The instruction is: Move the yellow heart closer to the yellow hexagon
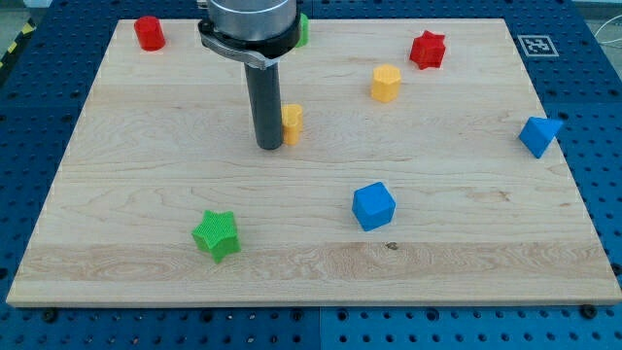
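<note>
yellow heart: mid-board, left half hidden behind the rod, so shape is probably heart. yellow hexagon: upright, up and to the view's right, well apart.

The table is pale wood with fine grain lines, set on a blue perforated base. The rod is dark grey down to my tip. Yellow: heart and hexagon. Red: cylinder and star. Blue: cube and triangular block. Green: star and a half-hidden far block. A black-and-white marker sits on the far right corner.
</note>
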